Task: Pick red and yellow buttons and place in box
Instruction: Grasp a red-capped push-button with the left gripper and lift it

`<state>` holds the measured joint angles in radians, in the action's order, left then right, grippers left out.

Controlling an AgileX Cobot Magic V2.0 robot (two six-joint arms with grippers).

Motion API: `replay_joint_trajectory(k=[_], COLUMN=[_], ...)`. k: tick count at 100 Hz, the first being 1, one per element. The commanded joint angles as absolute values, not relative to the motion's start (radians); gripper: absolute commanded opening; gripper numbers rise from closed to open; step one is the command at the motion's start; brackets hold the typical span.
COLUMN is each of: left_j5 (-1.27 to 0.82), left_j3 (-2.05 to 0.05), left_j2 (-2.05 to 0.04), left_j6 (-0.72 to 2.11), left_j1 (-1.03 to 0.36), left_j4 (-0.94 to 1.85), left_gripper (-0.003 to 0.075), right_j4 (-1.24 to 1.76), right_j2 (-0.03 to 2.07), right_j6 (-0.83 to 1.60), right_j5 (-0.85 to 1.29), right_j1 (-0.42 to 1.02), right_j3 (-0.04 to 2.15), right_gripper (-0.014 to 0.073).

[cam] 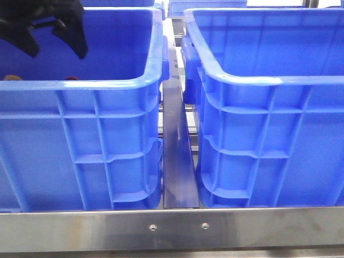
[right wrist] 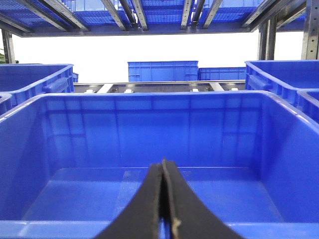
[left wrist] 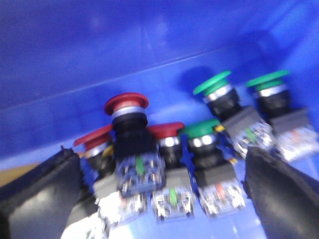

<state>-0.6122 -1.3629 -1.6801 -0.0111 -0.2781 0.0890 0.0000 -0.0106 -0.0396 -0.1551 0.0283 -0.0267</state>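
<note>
In the front view two blue crates stand side by side behind a steel rail (cam: 172,228). The left gripper (cam: 54,27) hangs inside the left crate (cam: 80,140) at its far left; the right-hand box (cam: 269,134) holds nothing visible.

The left wrist view shows the left gripper's fingers (left wrist: 40,194) spread wide over a cluster of push buttons on the crate floor: a red button (left wrist: 126,104) standing tallest, other red-capped ones beside it, and green buttons (left wrist: 214,84) further along. A yellow button can be made out at the left.

In the right wrist view, the right gripper (right wrist: 163,199) has its fingers pressed together, holding nothing, poised above the box's near rim.
</note>
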Motion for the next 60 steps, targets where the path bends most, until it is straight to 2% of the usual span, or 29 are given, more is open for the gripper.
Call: replay_joint_trajectory(k=[1, 60], left_j5=[-0.575, -0.570], left_j3=[-1.422, -1.437], left_j2=[-1.681, -1.803], left_j6=[-0.023, -0.072], left_j1=[-0.287, -0.280], left_j4=[0.090, 0.045], left_gripper=[0.0597, 0.0590], right_j4=[-0.008, -0.008], right_j2=[-0.035, -0.035], right_j6=[-0.038, -0.038], right_j5=[-0.242, -0.242], right_j1=[0.029, 0.029], right_j3=[-0.008, -0.008], right_gripper=[-0.0068, -0.0068])
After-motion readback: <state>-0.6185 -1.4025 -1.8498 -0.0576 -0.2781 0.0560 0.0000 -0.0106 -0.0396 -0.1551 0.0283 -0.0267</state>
